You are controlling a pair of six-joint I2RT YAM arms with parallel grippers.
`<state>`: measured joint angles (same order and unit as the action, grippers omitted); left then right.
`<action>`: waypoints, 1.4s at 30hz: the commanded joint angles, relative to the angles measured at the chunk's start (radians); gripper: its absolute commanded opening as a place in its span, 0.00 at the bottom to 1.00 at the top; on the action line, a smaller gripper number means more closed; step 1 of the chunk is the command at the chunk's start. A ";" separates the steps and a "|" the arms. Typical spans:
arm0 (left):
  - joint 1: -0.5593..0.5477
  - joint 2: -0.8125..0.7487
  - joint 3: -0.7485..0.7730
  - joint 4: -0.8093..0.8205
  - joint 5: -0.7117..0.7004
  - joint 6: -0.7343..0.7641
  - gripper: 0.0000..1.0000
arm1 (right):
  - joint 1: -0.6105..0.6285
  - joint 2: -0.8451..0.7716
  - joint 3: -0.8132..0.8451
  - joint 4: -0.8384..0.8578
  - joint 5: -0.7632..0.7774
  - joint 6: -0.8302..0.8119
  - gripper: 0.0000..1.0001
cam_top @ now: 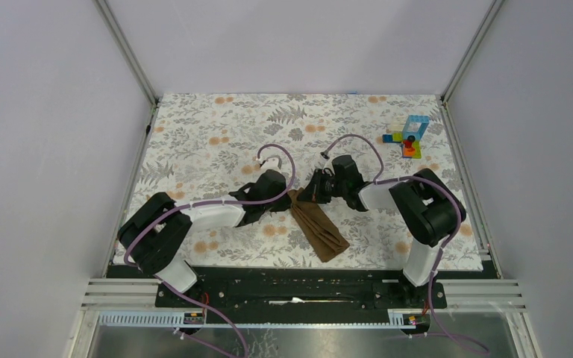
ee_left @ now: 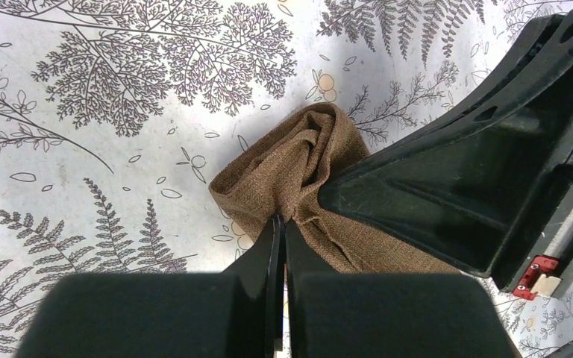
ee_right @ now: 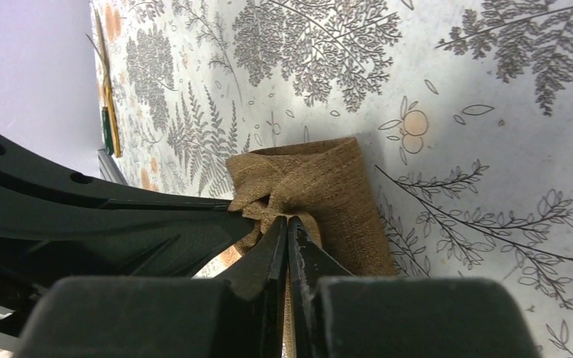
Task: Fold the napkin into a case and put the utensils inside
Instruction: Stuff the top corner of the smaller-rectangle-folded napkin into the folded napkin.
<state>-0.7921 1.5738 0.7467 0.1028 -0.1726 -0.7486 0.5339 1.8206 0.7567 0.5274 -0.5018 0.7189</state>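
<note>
Left fingers and right fingers each clamp tight on the bunched far end of the folded brown napkin on the floral tabletop.

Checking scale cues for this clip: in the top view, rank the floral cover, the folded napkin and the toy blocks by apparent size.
1. floral cover, by far the largest.
2. napkin, a folded strip.
3. blocks, smallest; they sit farther from the camera, so how much smaller than the napkin is unsure.
</note>
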 commanded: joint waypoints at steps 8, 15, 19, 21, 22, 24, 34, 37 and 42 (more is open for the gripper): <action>-0.004 0.000 0.071 0.044 0.074 0.011 0.00 | 0.091 0.145 0.030 0.230 -0.028 0.123 0.08; -0.003 0.001 0.058 0.028 0.053 -0.031 0.00 | 0.063 0.144 -0.105 0.416 0.025 0.166 0.23; 0.000 -0.023 0.013 0.010 0.009 -0.024 0.00 | 0.043 0.032 -0.020 0.110 -0.017 -0.003 0.33; 0.002 -0.021 0.007 -0.012 -0.002 -0.020 0.00 | 0.038 0.001 -0.022 0.056 -0.016 -0.022 0.37; 0.002 -0.025 0.004 -0.019 -0.007 -0.019 0.00 | 0.035 -0.011 -0.031 0.052 -0.015 -0.022 0.38; 0.002 -0.041 -0.008 -0.019 -0.010 -0.018 0.00 | 0.032 -0.024 -0.038 0.041 -0.019 -0.026 0.39; 0.002 -0.041 0.002 -0.005 0.027 -0.010 0.00 | 0.035 0.036 0.005 0.106 -0.071 0.011 0.00; 0.002 -0.024 0.010 0.010 0.048 -0.018 0.00 | 0.057 0.059 0.021 0.138 -0.076 0.035 0.00; 0.002 -0.026 0.014 0.015 0.053 -0.021 0.00 | 0.091 0.109 0.059 0.153 -0.062 0.070 0.00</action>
<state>-0.7864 1.5478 0.7368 0.0624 -0.1455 -0.7605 0.5884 1.8847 0.7559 0.6151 -0.5442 0.7494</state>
